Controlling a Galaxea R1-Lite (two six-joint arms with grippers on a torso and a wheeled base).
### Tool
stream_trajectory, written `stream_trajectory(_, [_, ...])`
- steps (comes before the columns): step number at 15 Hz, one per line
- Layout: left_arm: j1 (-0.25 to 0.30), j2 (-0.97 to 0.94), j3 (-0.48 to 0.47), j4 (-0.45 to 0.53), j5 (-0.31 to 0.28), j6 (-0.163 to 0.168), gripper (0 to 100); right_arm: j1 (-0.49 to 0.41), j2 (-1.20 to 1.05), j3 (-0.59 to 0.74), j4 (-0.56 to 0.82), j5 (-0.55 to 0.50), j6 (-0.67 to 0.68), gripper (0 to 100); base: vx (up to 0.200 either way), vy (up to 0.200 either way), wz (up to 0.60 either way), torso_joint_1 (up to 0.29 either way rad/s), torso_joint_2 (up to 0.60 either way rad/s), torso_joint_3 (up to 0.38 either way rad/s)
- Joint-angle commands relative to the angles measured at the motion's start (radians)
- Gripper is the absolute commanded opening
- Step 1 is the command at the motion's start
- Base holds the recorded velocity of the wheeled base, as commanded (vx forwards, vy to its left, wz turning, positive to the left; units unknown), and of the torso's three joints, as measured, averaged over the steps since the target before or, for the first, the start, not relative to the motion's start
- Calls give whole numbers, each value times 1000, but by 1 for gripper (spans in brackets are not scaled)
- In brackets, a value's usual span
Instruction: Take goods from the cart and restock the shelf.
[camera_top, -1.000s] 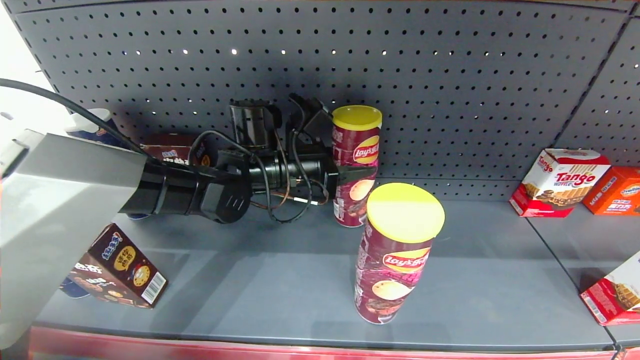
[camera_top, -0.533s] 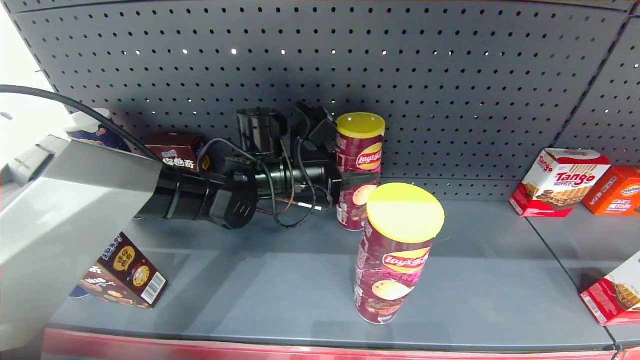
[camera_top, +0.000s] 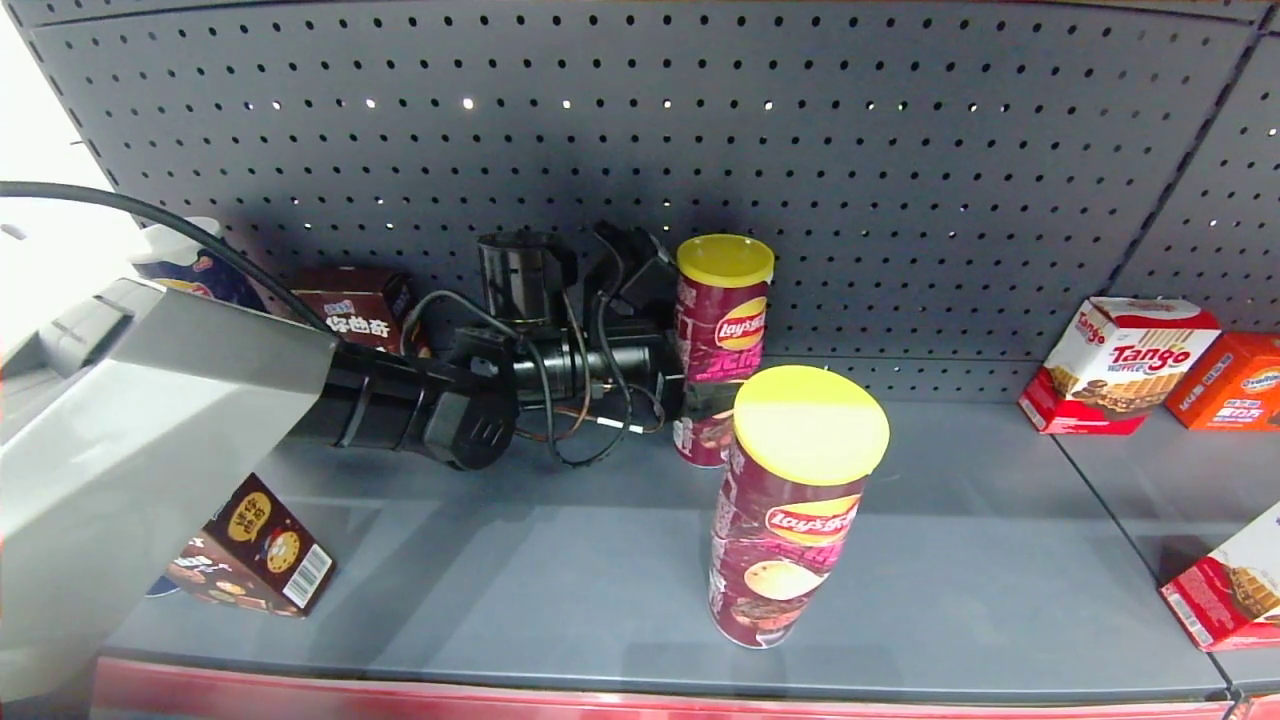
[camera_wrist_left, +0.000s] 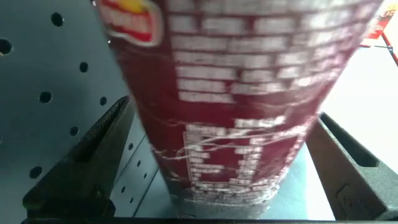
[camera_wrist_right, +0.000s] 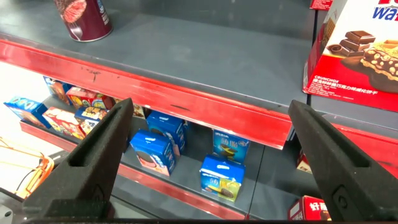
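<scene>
open around the rear chips can (camera_top: 724, 305) is the left pincer (camera_top: 703, 386); right pincer (camera_wrist_right: 211, 107) spread

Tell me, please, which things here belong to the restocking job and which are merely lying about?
Job: left hand, open around the rear chip can; front chip can; shelf.
Lying about: brown cookie box; wafer box; orange box.

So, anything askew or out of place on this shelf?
No: the dark cookie box at the front left of the shelf sits flat, not tilted. The front can and the rear can in the open left gripper stand upright.
</scene>
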Motion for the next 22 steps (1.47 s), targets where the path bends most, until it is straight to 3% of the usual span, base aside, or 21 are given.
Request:
stream_trajectory(1, [6,-36,9,1,1,0,100,0,0,0,0,0,0,100,0,0,0,0,0,0])
stream_trajectory(5, [12,-123,135,-12,14,9,100,0,0,0,0,0,0,100,0,0,0,0,0,0])
stream_trajectory(7, [8,-151,201,-44,94,26,100,0,0,0,0,0,0,100,0,0,0,0,0,0])
stream_trajectory(10, [6,-154,208,-44,166,29,100,0,0,0,0,0,0,100,0,0,0,0,0,0])
stream_trajectory(13, [3,-152,208,-44,275,28,100,0,0,0,0,0,0,100,0,0,0,0,0,0])
stream_trajectory(22, [21,-161,222,-44,328,20,100,0,0,0,0,0,0,100,0,0,0,0,0,0])
